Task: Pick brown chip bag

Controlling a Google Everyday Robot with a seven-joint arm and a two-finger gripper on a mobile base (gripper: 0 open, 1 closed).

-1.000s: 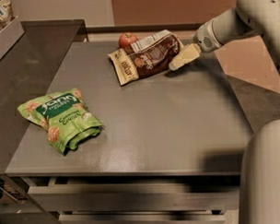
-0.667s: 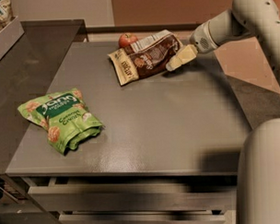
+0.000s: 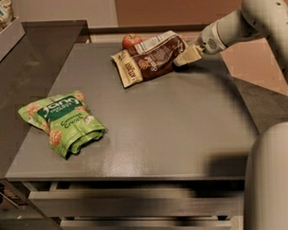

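The brown chip bag (image 3: 149,60) lies at the far side of the grey table (image 3: 154,126), cream end band toward the left. Its right end is a little raised. My gripper (image 3: 186,56) is at that right end, low over the table, and is closing on the bag's edge. The arm reaches in from the upper right. The part of the bag inside the grip is hidden.
A small red apple (image 3: 131,40) sits just behind the brown bag. A bright green snack bag (image 3: 63,120) lies near the table's left edge. A dark counter (image 3: 24,69) adjoins on the left. Drawers (image 3: 128,207) run below the table's front edge.
The arm's upper part has barely moved. The gripper has stayed at the bag's right end, and that end sits about where it was.
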